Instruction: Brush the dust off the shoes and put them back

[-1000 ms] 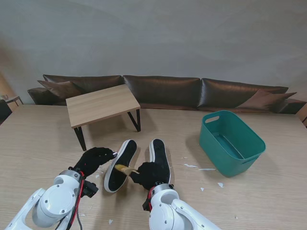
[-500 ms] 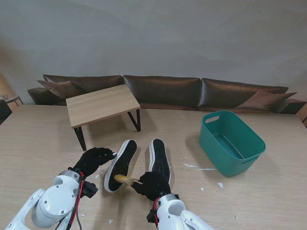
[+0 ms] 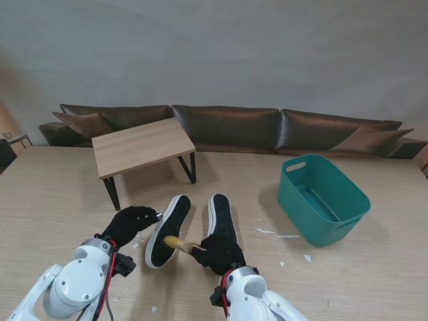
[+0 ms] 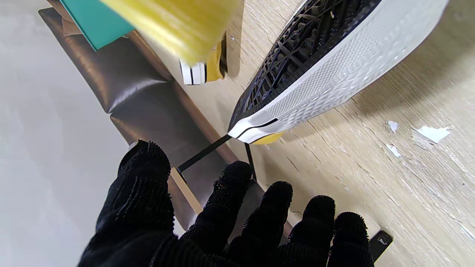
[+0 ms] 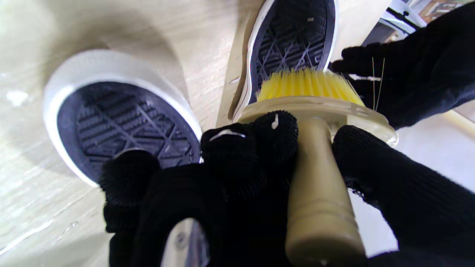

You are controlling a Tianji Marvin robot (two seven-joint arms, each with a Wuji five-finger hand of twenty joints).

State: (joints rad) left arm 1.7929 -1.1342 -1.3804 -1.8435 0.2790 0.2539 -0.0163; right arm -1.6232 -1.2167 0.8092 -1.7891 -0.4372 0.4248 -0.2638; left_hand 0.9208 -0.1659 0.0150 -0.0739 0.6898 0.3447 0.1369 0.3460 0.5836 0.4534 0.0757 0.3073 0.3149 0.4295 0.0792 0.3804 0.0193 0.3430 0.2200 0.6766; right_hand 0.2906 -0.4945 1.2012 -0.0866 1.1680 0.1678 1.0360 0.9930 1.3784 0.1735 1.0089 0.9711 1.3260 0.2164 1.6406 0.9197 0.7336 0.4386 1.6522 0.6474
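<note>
The right robot hand (image 3: 215,250) grips the brush (image 3: 175,241), the left robot hand (image 3: 129,224) stays wide; sweep softly along the sole (image 3: 167,231).

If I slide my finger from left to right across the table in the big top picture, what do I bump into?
Left hand → left shoe → right shoe → green tub.

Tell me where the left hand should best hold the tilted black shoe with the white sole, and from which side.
Probably the white sidewall of the tilted black shoe, from the robot's left. That edge faces the left hand, while the yellow-bristled brush in the right hand works on the tread from the other side.
</note>
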